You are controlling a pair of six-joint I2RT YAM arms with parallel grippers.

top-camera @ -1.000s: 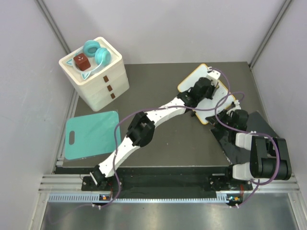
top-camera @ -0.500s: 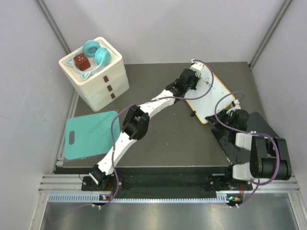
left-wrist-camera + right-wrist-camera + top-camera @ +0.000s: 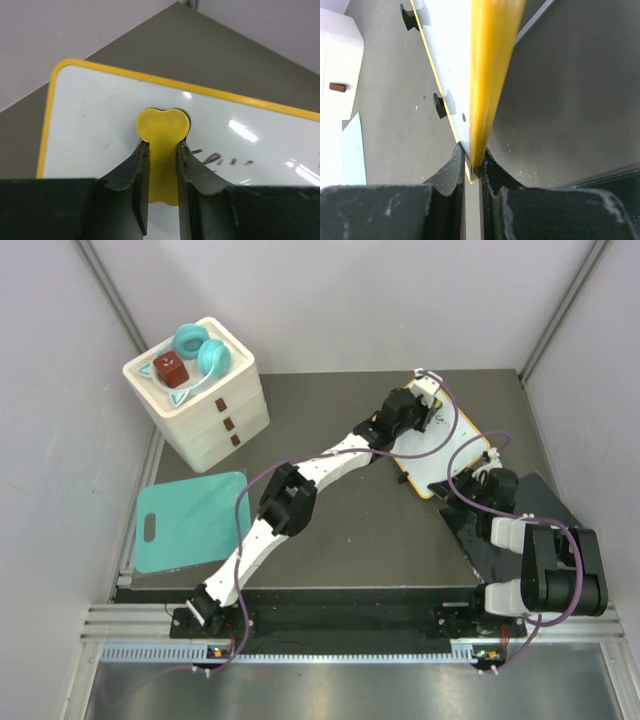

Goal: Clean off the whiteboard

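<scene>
The whiteboard, white with a thin orange-yellow frame, lies slanted at the back right of the table. My left gripper is over its far part, shut on a yellow eraser that presses on the white surface. Faint dark marks remain just right of the eraser. My right gripper is at the board's near right edge. In the right wrist view that gripper is shut on the yellow frame, and the board's black feet show on its underside.
A white drawer box stands at the back left with teal headphones and a red-brown cube on top. A teal cutting board lies at the left. A dark grey slab lies under the right arm.
My left gripper swept the eraser from the board's middle to its far left corner, then a little back to the right. The right gripper and the board stayed put.
</scene>
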